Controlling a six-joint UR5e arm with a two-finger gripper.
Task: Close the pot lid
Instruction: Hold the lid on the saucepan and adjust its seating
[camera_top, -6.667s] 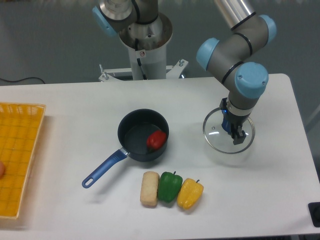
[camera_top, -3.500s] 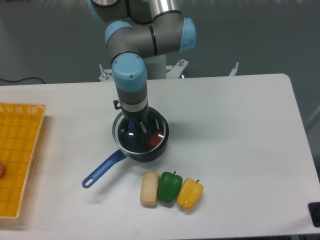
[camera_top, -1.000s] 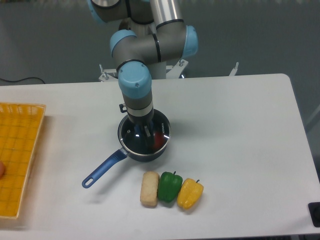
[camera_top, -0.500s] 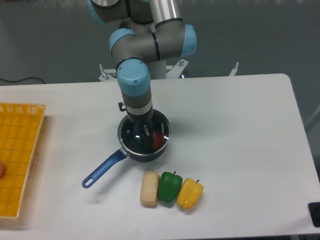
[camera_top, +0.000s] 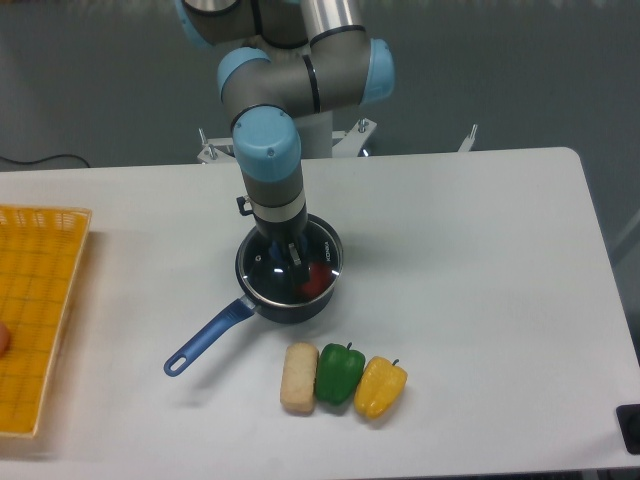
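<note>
Lid (camera_top: 322, 250) is just above the pot (camera_top: 288, 300) near table (camera_top: 480, 300) centre, a red item showing through the glass. Gripper (camera_top: 288, 262) points straight down over the lid's middle; fingers seem to flank the knob, but whether they clamp it cannot be told. Blue handle points front-left.

Your arm reaches forward from the rear mount, elbow folded, wrist pointing straight down. Gripper (camera_top: 287, 256) hangs vertical at centre table, dark fingers (camera_top: 297, 260) close together. From this angle you can't tell if they're clamping or slightly apart.
</note>
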